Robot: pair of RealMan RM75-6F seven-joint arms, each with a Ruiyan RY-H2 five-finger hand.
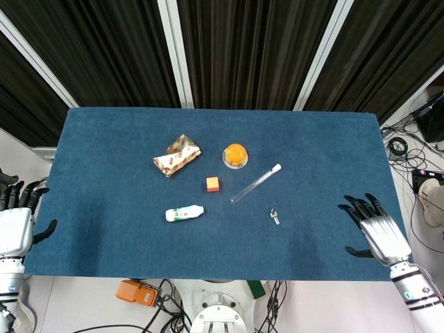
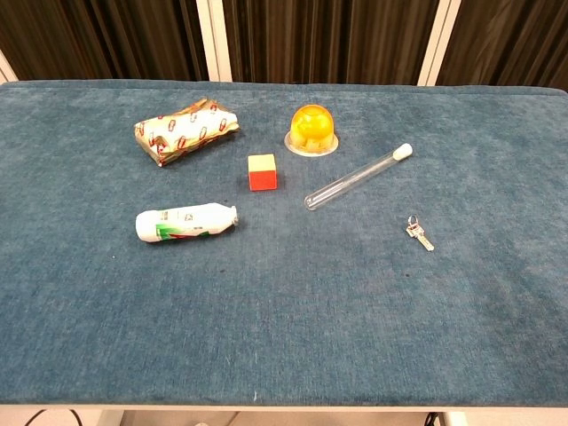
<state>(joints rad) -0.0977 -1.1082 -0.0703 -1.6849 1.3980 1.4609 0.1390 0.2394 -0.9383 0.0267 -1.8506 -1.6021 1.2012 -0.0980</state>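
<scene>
On the blue table (image 1: 104,139) lie a patterned wrapped packet (image 1: 177,155), an orange dome on a clear base (image 1: 235,155), a small orange cube (image 1: 213,184), a test tube with a white cap (image 1: 256,182), a white tube with a green label (image 1: 184,214) and a small key (image 1: 275,216). The chest view shows the same packet (image 2: 186,130), dome (image 2: 313,128), cube (image 2: 262,171), test tube (image 2: 358,177), white tube (image 2: 186,222) and key (image 2: 420,232). My right hand (image 1: 374,229) hovers open over the table's right front corner, nearest the key. My left hand (image 1: 15,225) stays open off the left edge.
Dark curtains with light metal posts (image 1: 175,52) stand behind the table. Cables (image 1: 399,147) lie on the floor at the right, and an orange device (image 1: 137,292) sits below the front edge. Wide bare cloth surrounds the objects in the middle.
</scene>
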